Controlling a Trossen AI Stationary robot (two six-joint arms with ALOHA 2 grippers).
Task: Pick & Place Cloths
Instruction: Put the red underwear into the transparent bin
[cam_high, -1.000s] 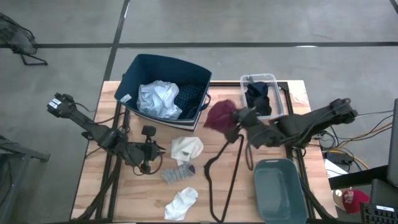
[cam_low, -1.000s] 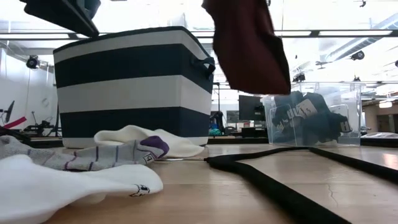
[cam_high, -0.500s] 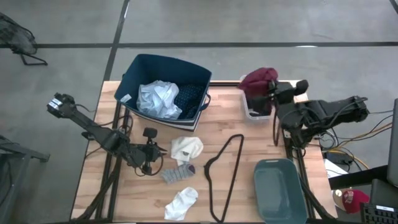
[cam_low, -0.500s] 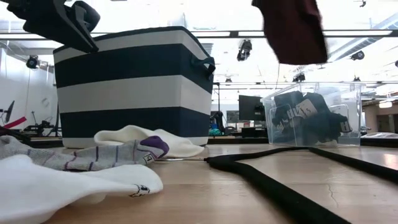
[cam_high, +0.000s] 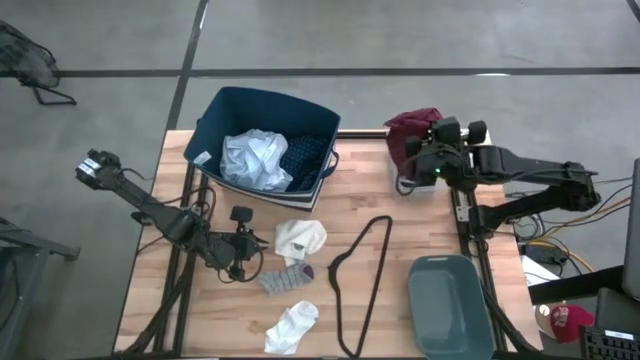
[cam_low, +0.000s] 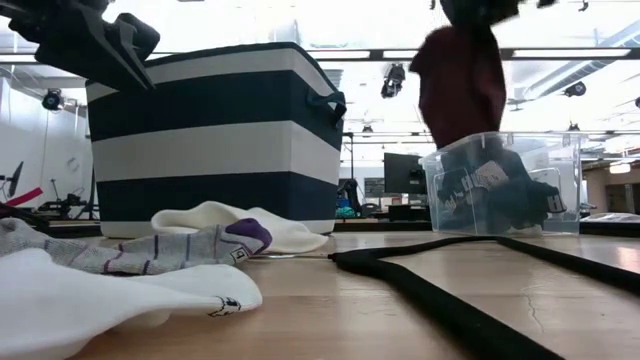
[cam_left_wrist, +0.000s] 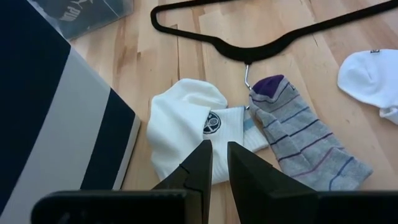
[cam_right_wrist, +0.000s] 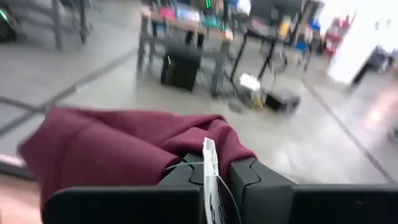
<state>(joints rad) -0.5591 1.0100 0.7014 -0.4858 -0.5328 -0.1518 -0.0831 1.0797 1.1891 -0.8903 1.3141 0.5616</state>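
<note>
One maroon cloth (cam_high: 407, 131), seen from above, hangs bunched over the clear bin (cam_high: 402, 178), pinched by the right gripper (cam_high: 428, 155). From table level it droops limp into that bin: soft, light, best held by a gathered fold. Near the socks beside the navy bin (cam_high: 262, 112), the left gripper (cam_left_wrist: 214, 163) waits, fingers nearly together, holding nothing.

From my seat the maroon piece (cam_high: 408, 132) reads deep wine red, hanging off the black right hand (cam_high: 432, 160). The bin (cam_low: 215, 140) has fat navy and off-white bands outside, solid navy inside, with a pale blue shirt (cam_high: 253, 158) and a navy dotted piece (cam_high: 303, 157) in it. Socks: one grey with purple stripes and a purple toe (cam_left_wrist: 303, 134), two plain white with little logos (cam_left_wrist: 193, 124) (cam_high: 292, 326). Black hanger (cam_high: 362, 282), light wood table (cam_high: 360, 200), teal-grey tray (cam_high: 452, 305).
</note>
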